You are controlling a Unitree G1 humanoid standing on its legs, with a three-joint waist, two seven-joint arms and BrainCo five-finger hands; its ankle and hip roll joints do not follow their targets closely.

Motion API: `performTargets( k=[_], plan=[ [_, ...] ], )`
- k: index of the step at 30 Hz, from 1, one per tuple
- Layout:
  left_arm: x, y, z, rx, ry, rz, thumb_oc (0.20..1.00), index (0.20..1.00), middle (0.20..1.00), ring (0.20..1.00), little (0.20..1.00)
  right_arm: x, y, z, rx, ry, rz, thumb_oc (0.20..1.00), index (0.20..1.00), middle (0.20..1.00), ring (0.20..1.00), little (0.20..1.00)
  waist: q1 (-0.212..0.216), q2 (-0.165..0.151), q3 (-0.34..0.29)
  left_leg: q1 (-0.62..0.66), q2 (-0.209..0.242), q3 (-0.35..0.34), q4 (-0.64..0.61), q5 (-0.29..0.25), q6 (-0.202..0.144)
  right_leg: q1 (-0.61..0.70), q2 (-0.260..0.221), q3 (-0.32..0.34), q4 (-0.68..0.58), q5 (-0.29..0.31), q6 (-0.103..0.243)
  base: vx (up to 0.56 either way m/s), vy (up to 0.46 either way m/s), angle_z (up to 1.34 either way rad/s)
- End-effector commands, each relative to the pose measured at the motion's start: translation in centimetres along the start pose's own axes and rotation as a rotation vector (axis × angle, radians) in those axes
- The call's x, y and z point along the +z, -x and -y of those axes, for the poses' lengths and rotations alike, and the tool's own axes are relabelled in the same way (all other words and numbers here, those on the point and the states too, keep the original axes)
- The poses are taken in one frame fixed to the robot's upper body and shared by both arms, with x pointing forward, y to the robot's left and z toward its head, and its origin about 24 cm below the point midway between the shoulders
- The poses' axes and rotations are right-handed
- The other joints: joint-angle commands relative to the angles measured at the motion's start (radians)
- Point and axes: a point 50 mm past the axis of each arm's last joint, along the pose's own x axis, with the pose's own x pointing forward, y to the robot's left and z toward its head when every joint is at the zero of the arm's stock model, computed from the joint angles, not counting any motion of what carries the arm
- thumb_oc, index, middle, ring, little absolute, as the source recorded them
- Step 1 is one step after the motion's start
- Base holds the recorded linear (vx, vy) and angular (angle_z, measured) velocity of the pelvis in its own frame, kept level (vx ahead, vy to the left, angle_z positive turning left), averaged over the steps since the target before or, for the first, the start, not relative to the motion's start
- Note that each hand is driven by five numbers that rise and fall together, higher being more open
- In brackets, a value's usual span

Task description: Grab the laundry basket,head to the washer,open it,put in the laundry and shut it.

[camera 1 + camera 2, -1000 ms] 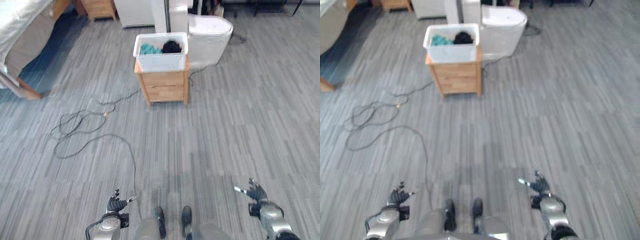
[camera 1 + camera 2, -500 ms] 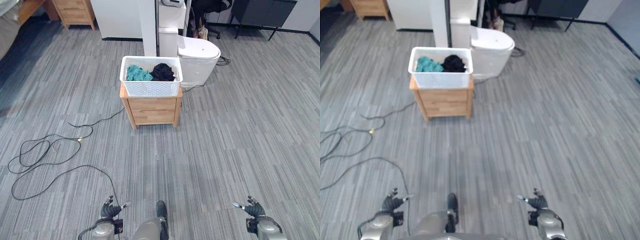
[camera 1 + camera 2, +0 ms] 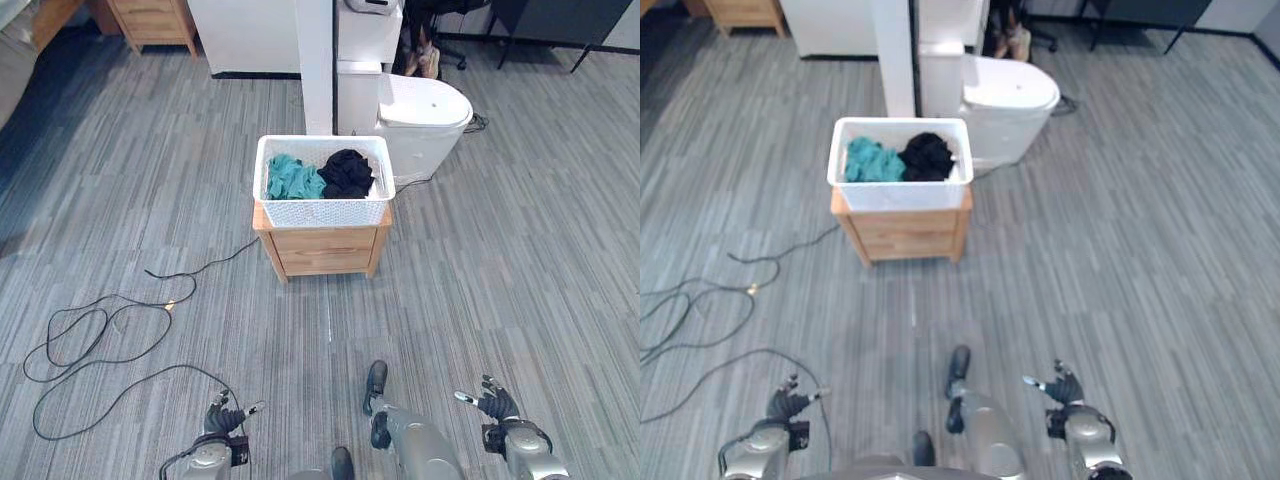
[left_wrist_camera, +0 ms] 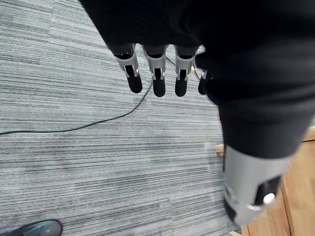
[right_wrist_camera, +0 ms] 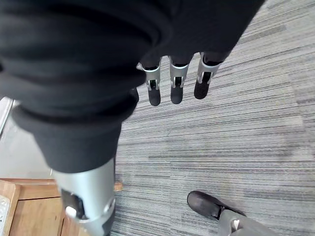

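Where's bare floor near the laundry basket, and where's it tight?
Free: carpet in front of the wooden cabinet and to its right. Crowded: behind the laundry basket, hemmed by the white pillar and toilet; a black cable loops on the left floor.

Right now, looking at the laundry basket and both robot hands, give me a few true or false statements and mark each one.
1. The white laundry basket sits on top of a small wooden cabinet. True.
2. The basket is empty. False: it holds a teal garment and a black garment.
3. The left robot hand grips the basket rim. False: it hangs low over the floor, fingers straight, holding nothing.
4. The right robot hand is open and holds nothing. True.
5. A white appliance stands just behind the cabinet. True.
6. The basket lies tipped over on the floor. False: it stands upright on the cabinet.
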Motion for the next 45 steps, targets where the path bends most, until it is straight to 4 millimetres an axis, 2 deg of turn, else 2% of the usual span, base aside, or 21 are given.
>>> performTargets(
  k=[1,3,4,5,7,9,10,12,15,17,18,21,24,26,29,33,38,45],
  plan=[
    [0.9,0.0,-0.6,0.012,-0.035,0.061,1.000,1.000,1.000,1.000,1.000,1.1,-0.3,2.1,-0.048,0.019,0.050,1.000,1.000,1.000,1.000,1.000,-0.021,-0.019,-0.010,-0.062,0.102,0.076,0.261,-0.065,-0.088,0.149,-0.045,0.028,0.008,0.004,0.045,0.25,-0.151,0.96],
    [1.1,0.0,-0.3,0.001,-0.032,0.070,1.000,1.000,1.000,1.000,1.000,1.6,-0.4,2.7,-0.068,0.013,0.065,1.000,1.000,1.000,1.000,1.000,-0.021,-0.019,-0.006,-0.128,0.129,0.090,0.404,-0.012,-0.111,0.184,-0.041,0.028,0.002,-0.019,0.018,0.16,-0.112,0.67],
    [1.1,0.0,-0.3,0.001,-0.032,0.070,1.000,1.000,1.000,1.000,1.000,1.6,-0.4,2.7,-0.068,0.013,0.065,1.000,1.000,1.000,1.000,1.000,-0.021,-0.019,-0.007,-0.128,0.128,0.089,0.404,-0.011,-0.110,0.183,-0.042,0.027,0.002,-0.019,0.018,0.20,-0.071,0.17],
    [1.0,0.0,0.1,-0.012,-0.029,0.066,1.000,1.000,1.000,1.000,1.000,1.5,-0.4,3.2,-0.080,0.007,0.056,1.000,1.000,1.000,1.000,1.000,-0.014,-0.013,-0.002,-0.171,0.157,0.115,0.440,0.002,-0.106,0.224,-0.037,0.026,-0.002,-0.053,0.002,0.20,-0.036,-0.07],
    [0.9,-0.1,0.4,-0.021,-0.042,0.053,1.000,1.000,1.000,1.000,1.000,1.3,-0.4,3.7,-0.098,0.006,0.048,1.000,1.000,1.000,1.000,1.000,-0.004,-0.021,-0.004,-0.244,0.162,0.136,0.370,-0.020,-0.086,0.272,-0.049,0.024,-0.020,-0.081,0.007,0.33,-0.010,-0.19],
    [1.0,-0.1,0.5,-0.024,-0.044,0.057,1.000,1.000,1.000,1.000,1.000,1.4,-0.4,3.8,-0.101,0.006,0.050,1.000,1.000,1.000,1.000,1.000,0.000,-0.024,-0.002,-0.285,0.165,0.133,0.350,-0.005,-0.086,0.289,-0.051,0.028,-0.023,-0.092,0.007,0.24,0.019,-0.07],
    [1.1,-0.1,0.4,-0.018,-0.046,0.058,1.000,1.000,1.000,1.000,1.000,1.3,-0.4,3.9,-0.107,0.012,0.045,1.000,1.000,1.000,1.000,1.000,0.017,-0.021,0.008,-0.358,0.186,0.119,0.294,0.086,-0.106,0.327,-0.039,0.040,-0.023,-0.112,-0.003,0.26,0.040,-0.16],
    [1.0,-0.1,0.1,-0.005,-0.042,0.052,1.000,1.000,1.000,1.000,1.000,1.2,-0.4,3.7,-0.106,0.018,0.037,1.000,1.000,1.000,1.000,1.000,0.036,-0.015,0.016,-0.367,0.186,0.082,0.200,0.156,-0.127,0.359,-0.020,0.057,-0.019,-0.131,-0.004,0.32,0.078,-0.18],
    [0.6,-0.1,-0.1,0.009,-0.020,0.039,1.000,1.000,1.000,1.000,1.000,1.0,-0.4,3.9,-0.113,0.025,0.029,1.000,1.000,1.000,1.000,1.000,0.058,-0.007,0.005,-0.419,0.199,0.035,0.136,0.222,-0.148,0.410,-0.024,0.102,-0.014,-0.160,0.008,0.41,0.250,-0.49],
    [0.3,0.0,-0.2,0.014,-0.010,0.030,1.000,1.000,1.000,1.000,1.000,1.1,-0.4,3.8,-0.105,0.030,0.033,1.000,1.000,1.000,1.000,1.000,0.065,0.003,-0.005,-0.388,0.202,0.035,0.093,0.214,-0.145,0.425,-0.027,0.116,-0.013,-0.172,0.018,0.27,0.238,-0.56],
    [-0.2,0.2,-0.3,0.012,-0.019,0.009,1.000,1.000,1.000,1.000,1.000,1.0,-0.3,3.7,-0.099,0.049,0.033,1.000,1.000,1.000,1.000,1.000,0.065,0.006,-0.031,-0.364,0.198,0.033,0.090,0.208,-0.132,0.438,-0.045,0.120,-0.002,-0.177,0.031,0.29,0.293,-0.54],
    [0.0,0.0,-1.2,0.038,-0.047,0.012,1.000,1.000,1.000,1.000,1.000,2.4,-0.7,2.5,-0.073,0.054,0.078,1.000,1.000,1.000,1.000,1.000,0.071,-0.002,-0.029,-0.330,0.181,0.061,0.113,0.164,-0.098,0.374,-0.079,0.158,0.123,-0.163,0.062,0.27,0.353,-0.68],
    [0.8,-0.2,-1.7,0.063,-0.030,0.038,1.000,1.000,1.000,1.000,1.000,3.8,-1.0,1.9,-0.053,0.061,0.127,1.000,1.000,1.000,1.000,1.000,0.070,0.000,-0.023,-0.266,0.164,0.086,0.067,0.147,-0.080,0.253,-0.055,0.164,0.141,-0.108,0.059,0.10,0.125,-0.82],
    [1.4,-0.3,-2.0,0.072,-0.029,0.058,1.000,1.000,1.000,1.000,1.000,4.5,-1.1,1.8,-0.053,0.076,0.150,1.000,1.000,1.000,1.000,1.000,0.061,0.000,-0.013,-0.246,0.158,0.090,0.049,0.143,-0.080,0.213,-0.051,0.143,0.095,-0.081,0.059,0.07,0.014,-0.02],
    [2.0,-0.3,-2.1,0.072,-0.038,0.093,1.000,1.000,1.000,1.000,1.000,4.8,-0.9,2.2,-0.061,0.103,0.175,1.000,1.000,1.000,1.000,1.000,0.055,-0.011,-0.012,-0.237,0.137,0.074,0.066,0.130,-0.075,0.246,-0.051,0.155,0.027,-0.075,0.055,0.09,-0.033,0.29],
    [2.5,0.2,-2.4,0.082,-0.006,0.145,1.000,1.000,1.000,1.000,1.000,6.8,-0.4,3.0,-0.075,0.132,0.276,1.000,1.000,1.000,1.000,1.000,0.061,-0.007,-0.027,-0.213,0.135,0.071,0.042,0.124,-0.081,0.293,-0.052,0.135,-0.031,-0.070,0.050,0.09,-0.069,0.27],
    [4.9,0.7,-3.1,0.106,0.004,0.256,1.000,1.000,1.000,1.000,1.000,9.6,0.2,3.6,-0.092,0.160,0.399,1.000,1.000,1.000,1.000,1.000,0.065,-0.001,-0.024,-0.197,0.139,0.053,0.028,0.126,-0.089,0.324,-0.049,0.114,-0.048,-0.080,0.042,0.06,-0.073,0.28],
    [7.8,0.2,-1.4,0.082,-0.019,0.334,1.000,1.000,1.000,1.000,1.000,12.9,0.1,2.5,-0.077,0.171,0.486,1.000,1.000,1.000,1.000,1.000,0.063,0.008,-0.014,-0.189,0.140,0.045,0.004,0.133,-0.094,0.330,-0.043,0.104,-0.057,-0.092,0.036,0.03,-0.028,0.08]
  ],
)
